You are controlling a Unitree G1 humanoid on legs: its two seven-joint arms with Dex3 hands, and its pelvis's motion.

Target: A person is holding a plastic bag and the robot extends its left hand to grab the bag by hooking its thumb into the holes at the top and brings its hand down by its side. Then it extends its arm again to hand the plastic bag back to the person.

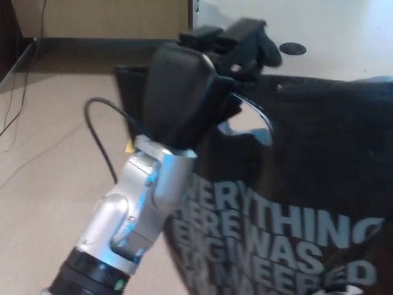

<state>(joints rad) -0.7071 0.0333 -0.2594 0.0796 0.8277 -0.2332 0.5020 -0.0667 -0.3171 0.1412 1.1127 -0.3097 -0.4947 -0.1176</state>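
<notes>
Beige floor (49, 141) and a dark baseboard (104, 44) fill the background behind your work. Your left hand (196, 86) sits at the top edge of the black plastic bag (307, 184), fingers (245, 34) curled over the rim beside the cut-out handle hole (245, 126); it looks closed on the bag, though the palm housing hides the thumb, so you can't confirm it is hooked through. The bag hangs below and to the right of the hand, printed face toward you, its lower part cut off by the frame. No person shows, and your right hand is out of view.
</notes>
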